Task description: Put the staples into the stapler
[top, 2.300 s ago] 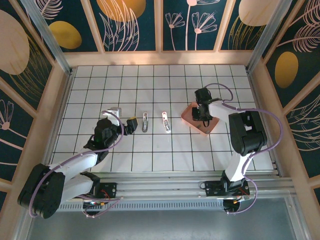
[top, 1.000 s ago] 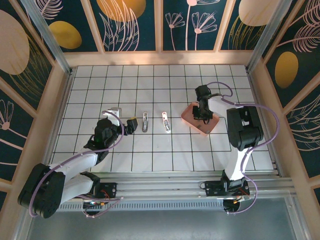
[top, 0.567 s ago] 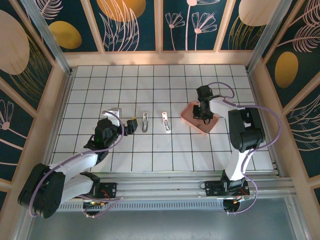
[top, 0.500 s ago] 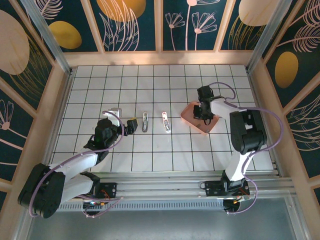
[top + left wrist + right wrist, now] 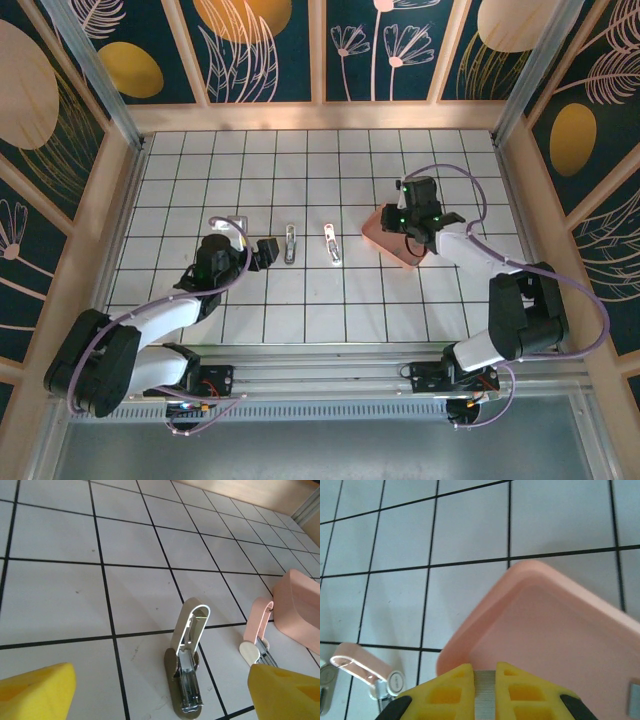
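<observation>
My right gripper (image 5: 485, 672) is shut on the staples (image 5: 485, 695), a thin ridged silvery strip between the yellow fingertips. It hangs over the far-left corner of the pink tray (image 5: 560, 630). In the top view the right gripper (image 5: 402, 224) sits over that tray (image 5: 408, 260). The stapler (image 5: 187, 665) lies open on the tiles with its pale lid raised and its grey metal rail bare. It lies just ahead of my open left gripper (image 5: 161, 680), between the two yellow fingers. From above, the stapler (image 5: 290, 243) lies right of the left gripper (image 5: 252, 236).
A second, pinkish stapler (image 5: 331, 243) lies open one tile right of the first, and the left wrist view has that pinkish stapler (image 5: 257, 630) beside the tray (image 5: 300, 605). Wooden walls ring the white tiled floor (image 5: 320, 160).
The right arm has swung its elbow out to the right and its gripper has shifted over the tray's left side, shut on the staples. The left arm has edged slightly.
</observation>
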You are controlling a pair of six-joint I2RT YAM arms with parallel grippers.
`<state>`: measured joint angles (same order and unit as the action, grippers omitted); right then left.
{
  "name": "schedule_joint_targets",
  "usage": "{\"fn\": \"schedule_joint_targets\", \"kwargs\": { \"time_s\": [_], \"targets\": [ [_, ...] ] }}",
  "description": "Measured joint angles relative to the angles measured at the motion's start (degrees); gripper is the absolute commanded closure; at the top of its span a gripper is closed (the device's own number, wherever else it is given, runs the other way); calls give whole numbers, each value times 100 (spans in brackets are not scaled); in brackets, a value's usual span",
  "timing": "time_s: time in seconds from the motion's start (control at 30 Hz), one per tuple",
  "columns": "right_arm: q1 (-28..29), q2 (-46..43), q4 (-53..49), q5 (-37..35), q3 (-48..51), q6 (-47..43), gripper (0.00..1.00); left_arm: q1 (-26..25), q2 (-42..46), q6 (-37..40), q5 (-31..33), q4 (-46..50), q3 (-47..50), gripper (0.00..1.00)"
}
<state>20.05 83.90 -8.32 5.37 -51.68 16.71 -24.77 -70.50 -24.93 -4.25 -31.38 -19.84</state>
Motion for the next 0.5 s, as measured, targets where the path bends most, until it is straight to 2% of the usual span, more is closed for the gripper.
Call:
{"fn": "schedule_joint_targets", "kwargs": {
  "time_s": [0.5],
  "targets": [
    [299, 50, 256, 52, 0, 0, 87, 0, -1281, -623, -920, -221, -437, 27]
  ]
}}
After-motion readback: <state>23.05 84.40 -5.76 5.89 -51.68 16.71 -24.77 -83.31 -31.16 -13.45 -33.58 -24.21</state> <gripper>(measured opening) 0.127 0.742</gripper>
